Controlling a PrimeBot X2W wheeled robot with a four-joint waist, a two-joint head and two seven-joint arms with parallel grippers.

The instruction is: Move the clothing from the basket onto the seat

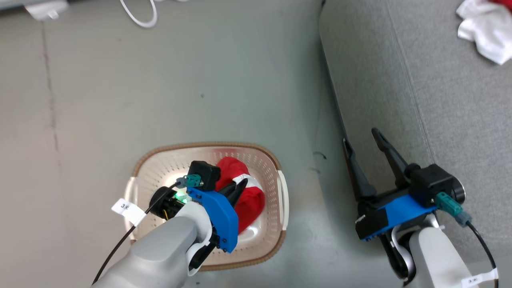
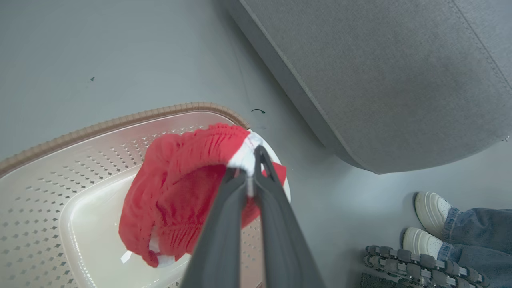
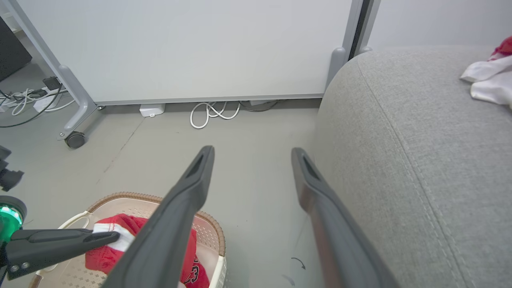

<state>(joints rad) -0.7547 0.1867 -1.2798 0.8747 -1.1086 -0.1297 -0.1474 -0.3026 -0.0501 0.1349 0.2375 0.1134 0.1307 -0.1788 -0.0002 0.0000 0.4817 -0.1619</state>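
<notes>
Left end effector point(image 1: 239, 187) point(image 2: 249, 167) point(image 3: 114, 237): pressed together, pinching a white stripe at the top fold of the red clothing point(image 1: 251, 200) point(image 2: 176, 188) point(image 3: 106, 257).
Right end effector point(image 1: 361, 137) point(image 3: 252, 152): spread wide and holding nothing, over the floor point(image 1: 180, 80) right at the seat's left edge.
Clothing against the left end effector: the bunched red fabric hangs from the pinch and sags below and to the left of the fingers in the left wrist view.
Clothing in the basket point(image 1: 208, 145) point(image 2: 120, 120) point(image 3: 132, 196): it sits in the right half, close to the right wall and handle.
Basket: on the floor, well apart from the seat point(image 1: 440, 100) point(image 2: 380, 80) point(image 3: 420, 140), with a strip of bare floor between them.
White-and-red garment point(image 1: 486, 32) point(image 3: 486, 80): crumpled on the seat, near its far right corner.
Contact with the basket bottom: cannot tell whether the lowest folds rest on it or hang just clear.
Hidden by the left arm: the basket's near left part and the clothing's left side in the head view.
Hidden by fingers: the left fingers cover the clothing's right folds; a right finger point(image 3: 172, 224) crosses it in the right wrist view.
Print: dark marks on the red fabric, too small to read.
Cut off: the white-and-red garment runs past the picture edge; a person point(image 2: 448, 224) shows as white shoes and jean cuffs.
</notes>
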